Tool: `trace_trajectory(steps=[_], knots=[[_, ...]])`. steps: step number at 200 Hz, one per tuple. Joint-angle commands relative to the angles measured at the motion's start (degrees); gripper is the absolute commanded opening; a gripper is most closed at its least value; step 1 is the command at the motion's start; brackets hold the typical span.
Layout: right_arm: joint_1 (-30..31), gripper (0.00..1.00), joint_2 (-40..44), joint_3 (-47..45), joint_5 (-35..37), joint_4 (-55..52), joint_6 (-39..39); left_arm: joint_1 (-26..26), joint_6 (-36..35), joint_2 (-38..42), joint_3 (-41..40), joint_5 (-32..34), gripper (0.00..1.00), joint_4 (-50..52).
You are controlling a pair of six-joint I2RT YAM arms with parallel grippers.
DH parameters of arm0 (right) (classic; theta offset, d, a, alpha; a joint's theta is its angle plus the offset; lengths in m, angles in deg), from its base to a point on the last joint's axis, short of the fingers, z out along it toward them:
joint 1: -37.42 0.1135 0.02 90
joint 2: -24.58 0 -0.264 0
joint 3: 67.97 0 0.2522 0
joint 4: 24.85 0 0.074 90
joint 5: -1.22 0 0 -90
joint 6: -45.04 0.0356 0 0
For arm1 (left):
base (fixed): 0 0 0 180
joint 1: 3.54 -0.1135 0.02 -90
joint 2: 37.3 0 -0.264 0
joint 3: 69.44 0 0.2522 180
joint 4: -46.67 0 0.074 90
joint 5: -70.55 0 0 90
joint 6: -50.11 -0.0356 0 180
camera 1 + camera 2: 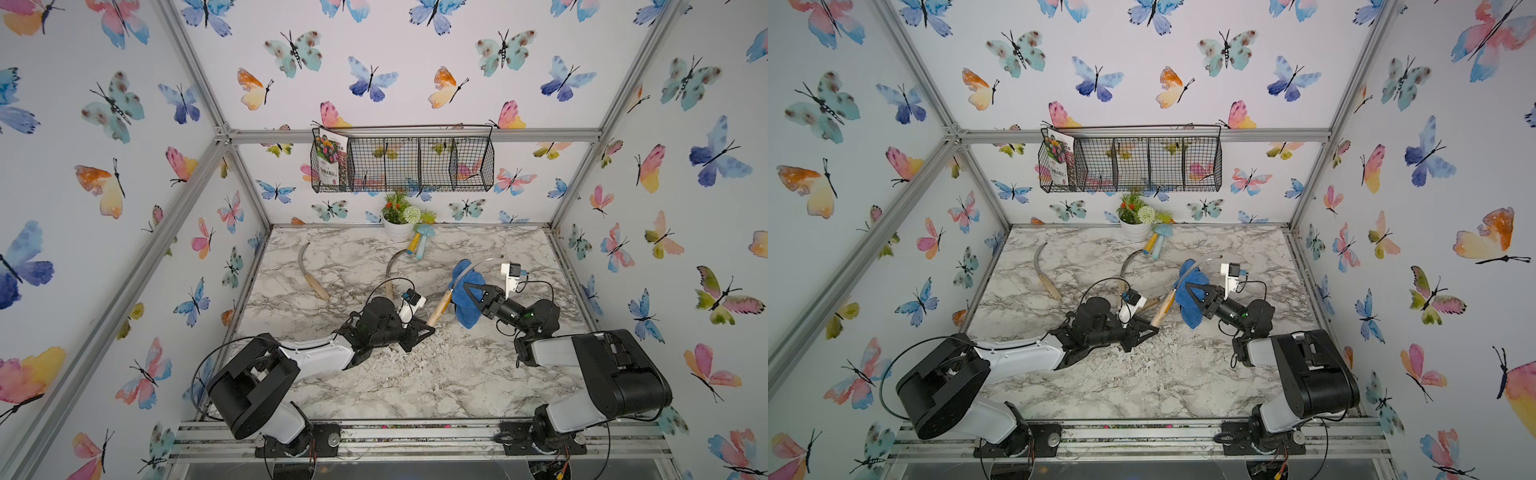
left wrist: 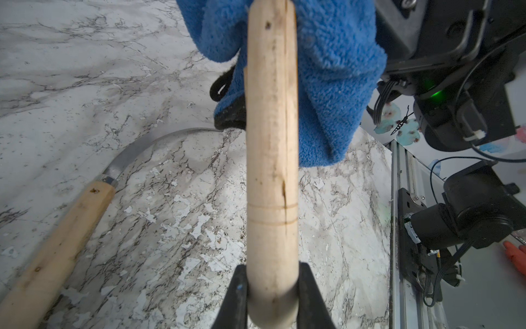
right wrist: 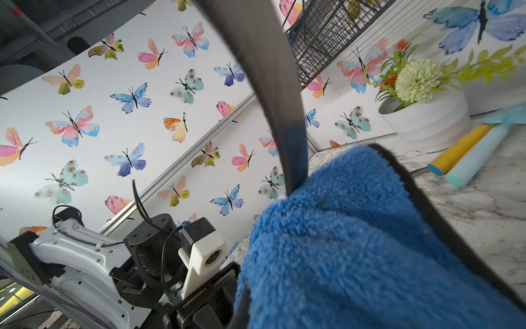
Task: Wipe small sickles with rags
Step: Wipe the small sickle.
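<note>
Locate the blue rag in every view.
Top view: rag right of centre.
Top view: rag right of centre again.
Left wrist: top centre, behind the held sickle.
Right wrist: lower right, filling that corner.
Landmark: that sickle, running into the rag in all four.

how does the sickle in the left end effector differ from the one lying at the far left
The held sickle is up off the table, its handle end clamped in the left end effector; the far-left sickle lies flat on it, untouched. The held sickle's blade runs into the blue rag; the far-left sickle's blade is bare. Both have a curved grey blade and a pale wooden handle.
</note>
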Motion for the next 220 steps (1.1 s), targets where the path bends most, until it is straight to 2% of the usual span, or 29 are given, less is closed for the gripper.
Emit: trace_trajectory(steps=[1, 58, 92, 143, 173, 220], knots=[[-2.6, 0.02, 1.4, 3.0, -0.1, 1.7, 0.4, 0.1, -0.3, 0.8, -0.3, -2.7, 0.0, -2.5], [-10.5, 0.02, 3.9, 7.6, -2.3, 2.9, 6.6, -0.6, 0.4, 0.8, -0.7, -2.7, 0.0, -3.3], [-10.9, 0.02, 7.7, 9.1, -1.4, -3.9, 3.0, -1.6, 1.2, 0.2, -0.8, -6.2, 0.0, -4.4], [-11.9, 0.02, 12.6, 13.9, 0.7, -14.8, 0.2, -1.6, 1.0, 0.1, -0.8, -6.7, 0.0, -4.5], [-13.4, 0.02, 13.1, 15.5, -0.9, -10.9, 4.4, -1.7, 0.9, 0.0, -0.7, -6.5, 0.0, -4.2], [-13.4, 0.03, 14.2, 12.8, -3.1, -11.8, 3.6, -1.7, 0.8, 0.0, -0.5, -6.3, 0.0, -4.1]])
